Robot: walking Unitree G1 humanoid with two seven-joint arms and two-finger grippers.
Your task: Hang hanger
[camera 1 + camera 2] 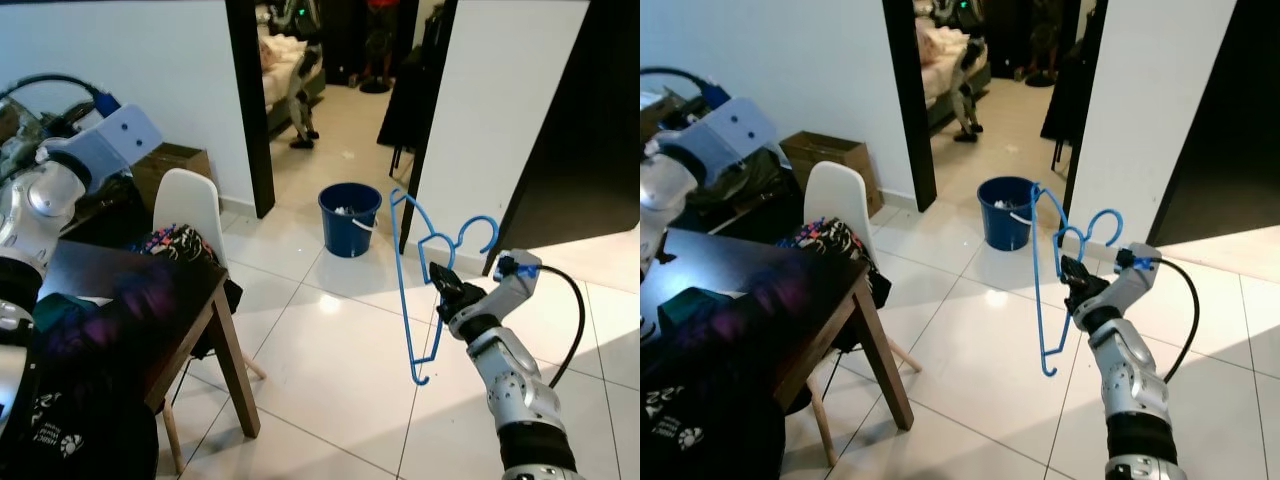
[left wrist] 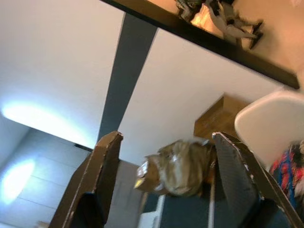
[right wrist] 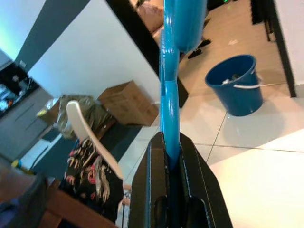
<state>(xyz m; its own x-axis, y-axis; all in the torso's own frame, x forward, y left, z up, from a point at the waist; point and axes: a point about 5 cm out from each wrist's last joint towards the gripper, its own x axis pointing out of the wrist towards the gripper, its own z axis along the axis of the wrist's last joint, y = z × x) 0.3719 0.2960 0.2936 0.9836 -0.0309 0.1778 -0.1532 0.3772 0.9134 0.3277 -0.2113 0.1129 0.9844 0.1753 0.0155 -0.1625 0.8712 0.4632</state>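
Right tool (image 1: 441, 276), at lower right of the frame, pinches the blue hanger (image 1: 410, 290) by one thin edge; a swing could twist it loose.

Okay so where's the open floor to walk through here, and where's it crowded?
Open: white tiled floor between dark wooden table and right gripper with blue plastic hanger. Crowded: table, white chair. Blue bucket sits before the doorway.

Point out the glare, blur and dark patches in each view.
Left eye view: sun glare on the floor tiles, clothes on the table dark. Right wrist view: blue hanger blurred close up. Left wrist view: soft throughout, bright patch at one side.
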